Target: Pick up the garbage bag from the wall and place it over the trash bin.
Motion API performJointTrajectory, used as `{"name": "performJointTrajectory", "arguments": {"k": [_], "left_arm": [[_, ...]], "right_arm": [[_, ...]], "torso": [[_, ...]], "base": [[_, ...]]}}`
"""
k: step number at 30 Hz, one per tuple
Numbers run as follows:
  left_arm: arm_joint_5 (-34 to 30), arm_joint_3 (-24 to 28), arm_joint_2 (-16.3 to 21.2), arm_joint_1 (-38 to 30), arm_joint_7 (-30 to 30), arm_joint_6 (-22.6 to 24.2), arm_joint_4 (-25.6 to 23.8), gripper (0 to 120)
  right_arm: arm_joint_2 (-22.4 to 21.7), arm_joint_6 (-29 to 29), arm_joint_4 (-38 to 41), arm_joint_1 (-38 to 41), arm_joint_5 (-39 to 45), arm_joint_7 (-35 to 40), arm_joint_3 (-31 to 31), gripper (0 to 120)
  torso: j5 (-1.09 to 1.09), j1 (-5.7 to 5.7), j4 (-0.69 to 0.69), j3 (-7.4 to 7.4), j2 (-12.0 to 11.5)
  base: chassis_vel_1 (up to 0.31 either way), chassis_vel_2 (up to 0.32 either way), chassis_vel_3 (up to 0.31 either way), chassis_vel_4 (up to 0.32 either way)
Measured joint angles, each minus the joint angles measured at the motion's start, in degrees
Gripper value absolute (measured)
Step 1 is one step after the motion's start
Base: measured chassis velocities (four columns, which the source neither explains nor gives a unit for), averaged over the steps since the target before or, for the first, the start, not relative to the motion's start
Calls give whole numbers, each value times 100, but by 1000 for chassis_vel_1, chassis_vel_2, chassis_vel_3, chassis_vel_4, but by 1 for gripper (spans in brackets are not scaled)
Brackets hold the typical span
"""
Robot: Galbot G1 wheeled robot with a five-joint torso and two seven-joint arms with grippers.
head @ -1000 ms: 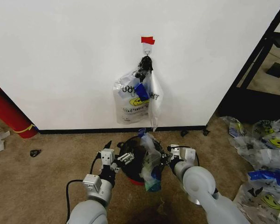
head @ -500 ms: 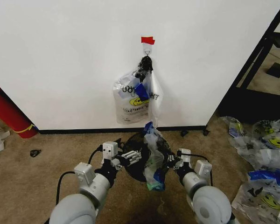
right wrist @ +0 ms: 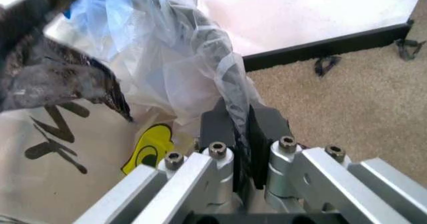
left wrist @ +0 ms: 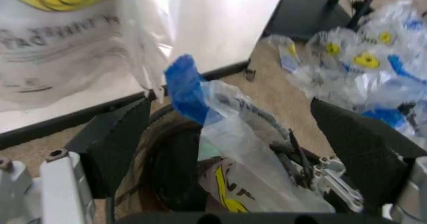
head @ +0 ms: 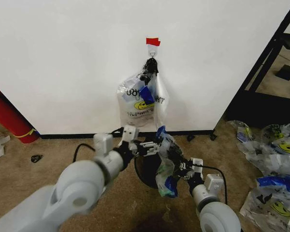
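The garbage bag (head: 165,164), thin and see-through with blue patches and a yellow smiley, hangs crumpled over the trash bin (head: 146,170), a black wire-mesh bin on the carpet below the wall (head: 63,63). My right gripper (head: 184,167) is shut on the bag's side; in the right wrist view its fingers (right wrist: 257,129) pinch a twisted strand of the bag (right wrist: 220,78). My left gripper (head: 152,145) is open right beside the bag's top. In the left wrist view its two dark pads (left wrist: 113,144) stand wide apart around the bag's blue-tipped top (left wrist: 183,86).
A thick bunch of like bags (head: 142,99) hangs from a hook (head: 152,52) under red tape (head: 152,41). A red cylinder (head: 7,118) leans at the left. A heap of smiley bags (head: 275,164) lies at the right by a black frame (head: 268,63).
My left arm has risen and swung forward and right, bringing its open gripper to the bag's top. The right gripper and bag have shifted slightly right, uncovering more of the bin.
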Motion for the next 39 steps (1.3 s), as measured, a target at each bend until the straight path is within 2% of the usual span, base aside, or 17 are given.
{"name": "performJointTrajectory", "arguments": {"k": [2, 4, 6, 12, 14, 16, 20, 26, 28, 30, 33, 39], "left_arm": [[-29, 85, -29, -79, -38, 16, 55, 93], [-238, 442, -215, -375, -237, 83, 325, 92], [-275, 485, -249, -417, -275, 89, 373, 91], [-476, 650, -504, -546, -429, 115, 628, 68], [-478, 665, -512, -546, -435, 113, 645, 66], [-473, 711, -530, -530, -448, 101, 716, 54], [-457, 723, -530, -511, -449, 92, 754, 44], [-399, 729, -519, -467, -449, 58, 772, 18], [-398, 729, -515, -467, -449, 57, 772, 16], [-391, 729, -492, -462, -443, 55, 770, 4], [-384, 726, -483, -457, -440, 51, 766, 0], [-303, 625, -437, -448, -403, -20, 870, 0]], "right_arm": [[0, 1, 5, -5, -6, -3, 7, 1], [-5, 9, 21, -38, -52, -19, 42, 1], [-8, 9, 26, -46, -66, -22, 44, 1], [-18, 9, 31, -71, -119, -34, 49, 1], [-18, 9, 29, -71, -116, -31, 45, 1], [-19, 9, 28, -73, -102, -25, 29, 1], [-23, 11, 22, -71, -88, -20, 28, 1], [-50, 26, -17, -50, -60, -16, 32, 1], [-52, 26, -18, -47, -53, -14, 30, 1], [-56, 26, -18, -24, -29, 3, 28, 1], [-63, 26, -19, -18, -7, 14, 28, 1], [-90, 53, -11, -49, 105, 15, 69, 1]], "torso": [[1, 0, -1, 0, 0], [1, 0, -1, 1, 0], [1, 0, -1, 0, 0], [1, 0, 0, 0, 0], [2, 0, 0, 0, 0], [1, 0, 1, 0, 0], [1, 0, 0, 0, 0], [1, 0, 0, 0, 0], [1, 0, 0, 0, 0], [1, 0, 0, 0, 0], [1, 0, 0, 0, 0], [1, 0, 0, 0, 0]], "base": [[0, 0, 0, 0], [0, 0, 0, 0], [0, 0, 0, 0], [0, 0, 0, 0], [0, 0, 0, 0], [0, 0, 0, 0], [0, 0, 0, 0], [0, 0, 0, 0], [0, 0, 0, 0], [0, 0, 0, 0], [0, 0, 0, 0], [0, 0, 0, 0]]}}
